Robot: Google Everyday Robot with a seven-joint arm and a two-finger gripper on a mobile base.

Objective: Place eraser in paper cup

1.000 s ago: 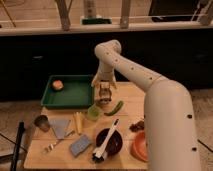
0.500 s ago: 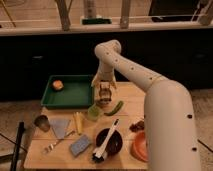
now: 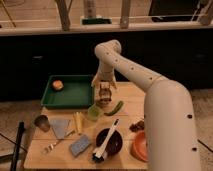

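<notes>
**Claw Hangs Just Behind the Cup**

On the wooden desk (image 3: 127,95), the white arm (image 3: 130,70) reaches down beside the green tray (image 3: 75,92). Its claw (image 3: 104,96) hangs just above and behind the paper cup (image 3: 93,111). I cannot tell whether it pinches the eraser. Once it holds the eraser, it would do best to centre over the cup's mouth and lower before letting go.

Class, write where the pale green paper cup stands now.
In the camera view, the paper cup stands mid-table, just in front of the green tray, with the gripper close above it.
</notes>
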